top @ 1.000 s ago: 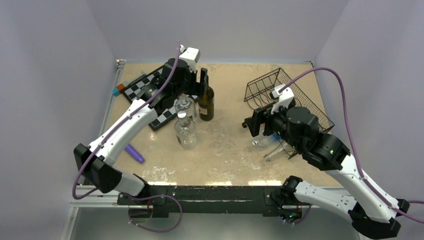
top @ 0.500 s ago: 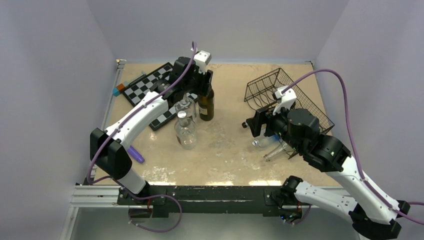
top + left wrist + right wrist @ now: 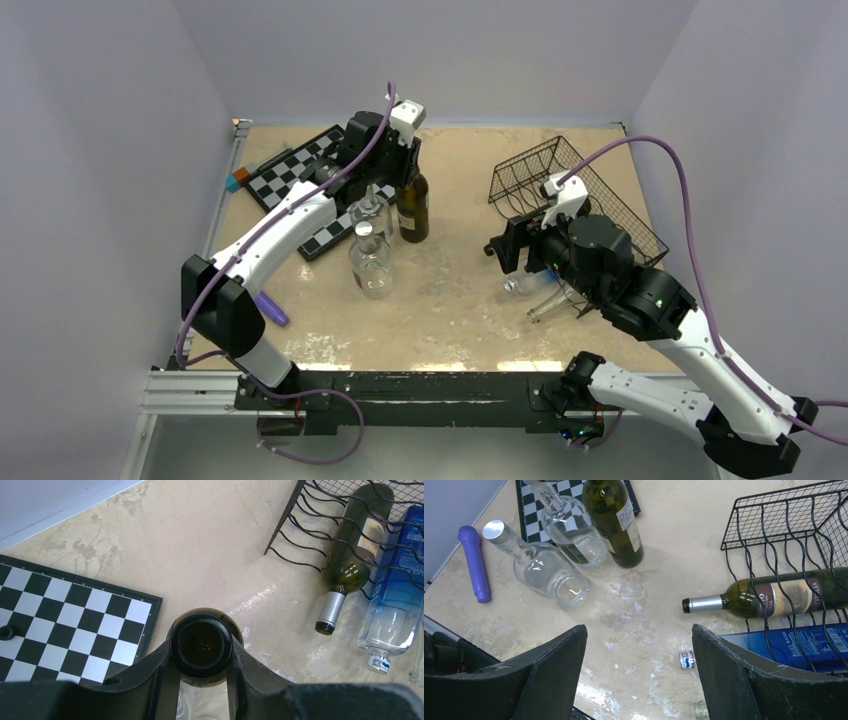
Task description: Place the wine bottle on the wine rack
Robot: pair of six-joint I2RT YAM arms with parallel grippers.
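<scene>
The left arm [image 3: 285, 228] and right arm [image 3: 700, 345] are white with big black joints. A purple cable [image 3: 687, 200] runs along each.

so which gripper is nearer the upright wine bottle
Left. The left gripper grips the upright wine bottle at its neck; the right gripper hangs open beside the wine rack.

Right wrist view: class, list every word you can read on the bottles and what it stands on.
"BLUE": on the blue bottle in the wine rack; its next word is blurred.
"VIT": on the brown label of the lying wine bottle; the rest is hidden.
Label of the upright wine bottle: too small to read.
</scene>
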